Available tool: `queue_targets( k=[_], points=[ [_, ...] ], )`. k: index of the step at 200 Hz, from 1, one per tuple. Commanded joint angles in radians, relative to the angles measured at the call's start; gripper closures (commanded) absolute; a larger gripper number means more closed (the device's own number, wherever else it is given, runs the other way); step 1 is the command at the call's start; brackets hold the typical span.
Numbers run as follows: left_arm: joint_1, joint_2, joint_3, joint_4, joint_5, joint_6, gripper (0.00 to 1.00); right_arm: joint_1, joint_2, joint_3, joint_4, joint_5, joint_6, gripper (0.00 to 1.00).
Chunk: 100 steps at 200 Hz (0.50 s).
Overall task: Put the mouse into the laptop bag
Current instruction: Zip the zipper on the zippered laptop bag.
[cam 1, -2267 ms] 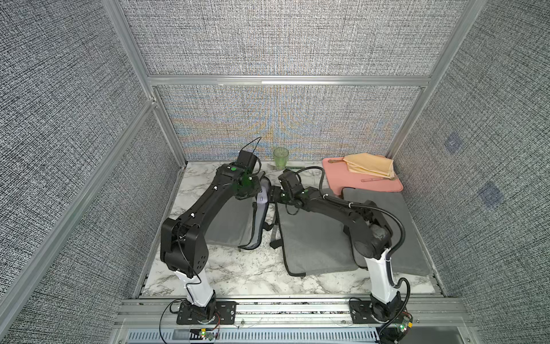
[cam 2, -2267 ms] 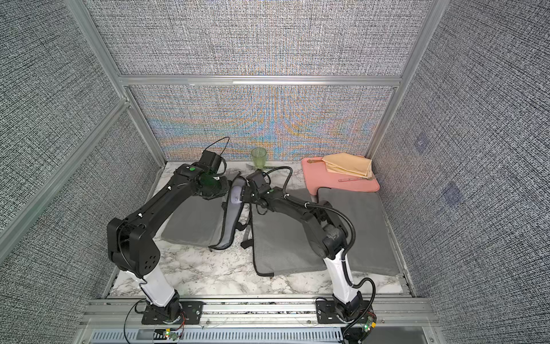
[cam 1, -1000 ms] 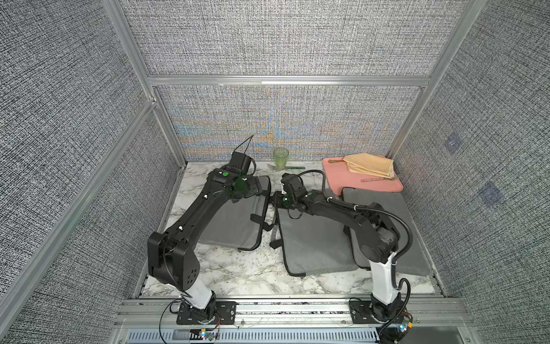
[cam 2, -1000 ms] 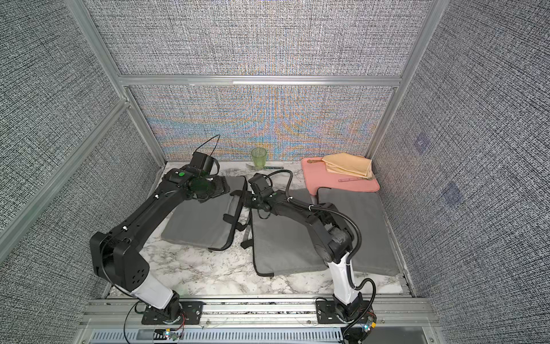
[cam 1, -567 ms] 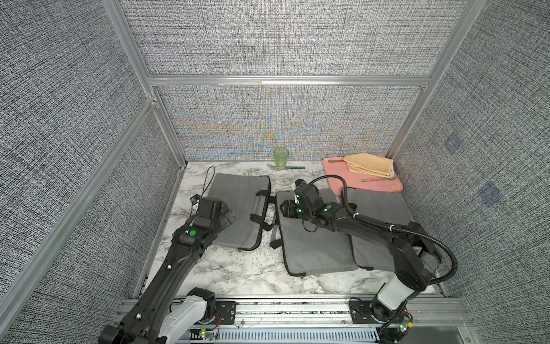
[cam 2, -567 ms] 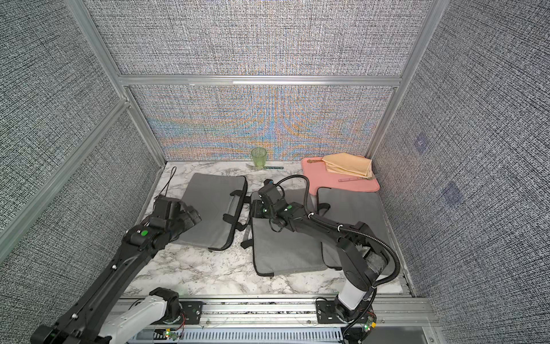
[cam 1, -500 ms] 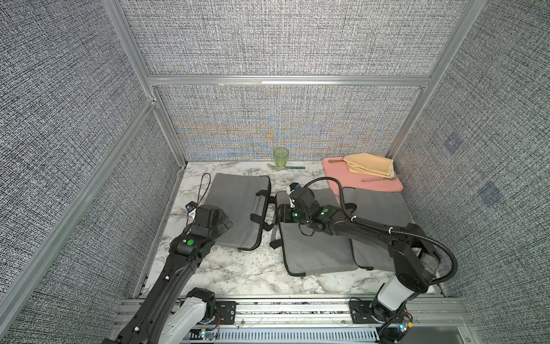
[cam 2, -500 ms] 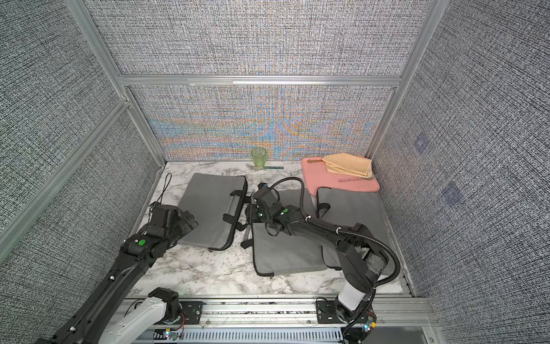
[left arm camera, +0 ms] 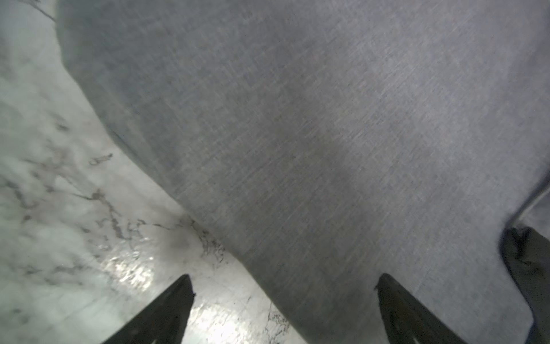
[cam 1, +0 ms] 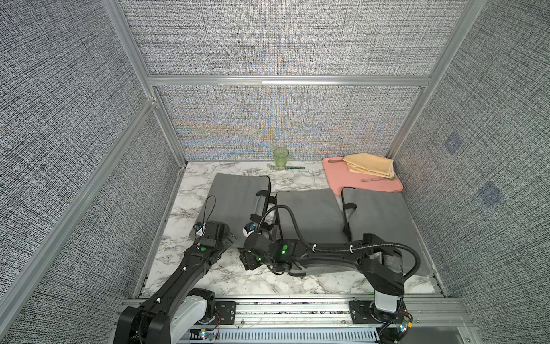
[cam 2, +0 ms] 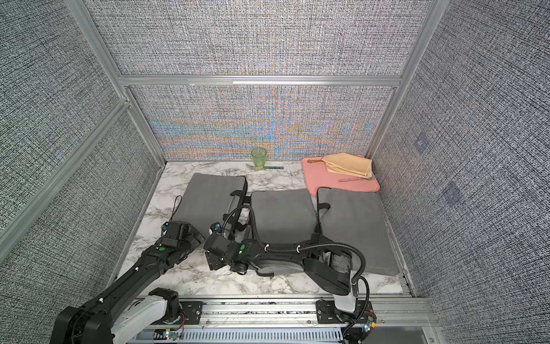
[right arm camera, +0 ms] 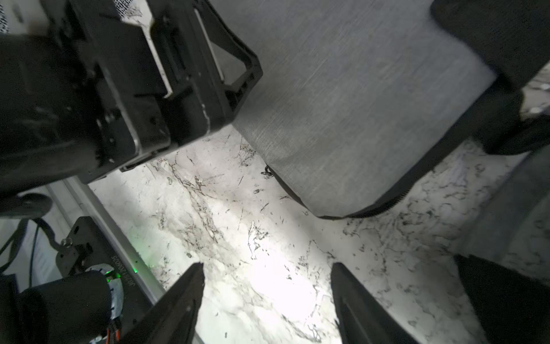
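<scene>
**Surface.** White marble-pattern tabletop (cam 1: 229, 281), level and glossy, with a glare patch in the right wrist view.

**Room.** Grey woven wall panels (cam 1: 282, 38) close three sides, set in an aluminium frame (cam 1: 285, 80). The front rail (cam 1: 297, 308) carries both arm bases.

**Bags.** Three lie flat, side by side.
- Laptop bag (cam 1: 235, 199) at the left, its black zip edge and handle toward the centre.
- Middle grey bag (cam 1: 315, 214).
- Right grey bag (cam 1: 384, 220).

**Mouse.** Not to be made out in any view; cannot tell where it lies.

**Back edge.** Green cup (cam 1: 281, 157) stands upright, with a fork (cam 1: 287, 167) just beside it. In the back right corner a pink mat (cam 1: 336, 177) carries a folded yellow cloth (cam 1: 369, 164). The mat's front edge meets the right grey bag; touching or overlapped, cannot tell.

**Grippers.**
- Left gripper (left arm camera: 284, 278): jaws wide, nothing between. One finger is over marble, the other over the laptop bag's near corner.
- Right gripper (right arm camera: 267, 265): jaws parted, nothing between, above bare marble just off the laptop bag's near zip corner.
- The two grippers are near each other but apart.

**Open room.** There is a bare strip along the front rail, a narrow strip between the laptop bag and the left wall, and a band of marble behind the bags. The right grey bag runs close to the right wall.
</scene>
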Motion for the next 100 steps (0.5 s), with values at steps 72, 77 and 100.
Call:
queue_targets(
  k=[72,77,100],
  points=[
    [0.0,0.147,-0.037,0.255,0.019,-0.02,0.43,0.029,0.236,0.132,0.037,0.187,0.095,0.29],
    [-0.001,0.169,-0.027,0.254,0.027,-0.027,0.49,0.03,0.248,0.142,0.037,0.196,0.095,0.29],
    [0.001,0.226,0.036,0.191,0.084,-0.037,0.69,0.029,0.3,0.192,0.019,0.262,0.11,0.29]
  ],
)
